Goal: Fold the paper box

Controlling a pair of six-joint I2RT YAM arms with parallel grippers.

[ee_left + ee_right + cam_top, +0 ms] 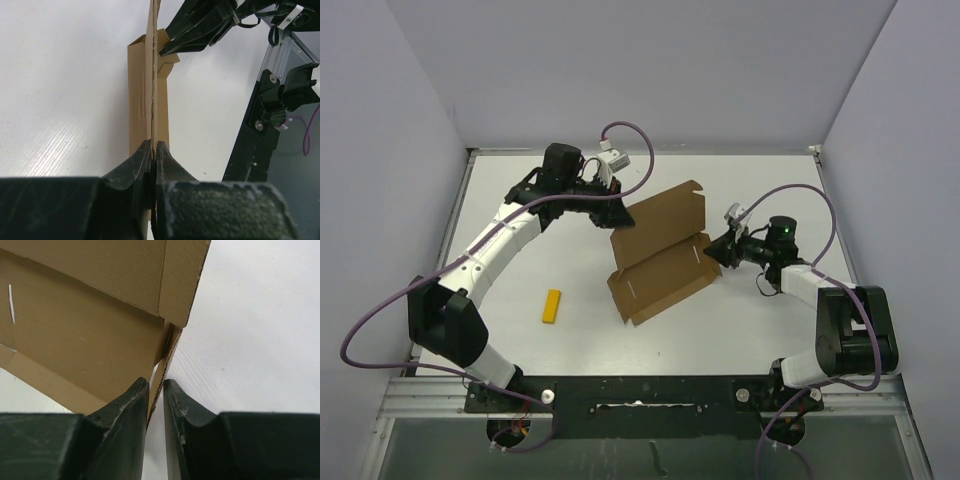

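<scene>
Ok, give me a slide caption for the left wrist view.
Left end effector pinches the box, seen edge-on, with the right end effector at its far end.

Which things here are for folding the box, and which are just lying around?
For the job:
paper box
left pincer, pinching the box's edge
right pincer, around a side flap

Just lying about:
small yellow bar, apart from the box

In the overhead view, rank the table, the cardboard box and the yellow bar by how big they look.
Largest to smallest:
1. table
2. paper box
3. yellow bar, by far the smallest
</scene>
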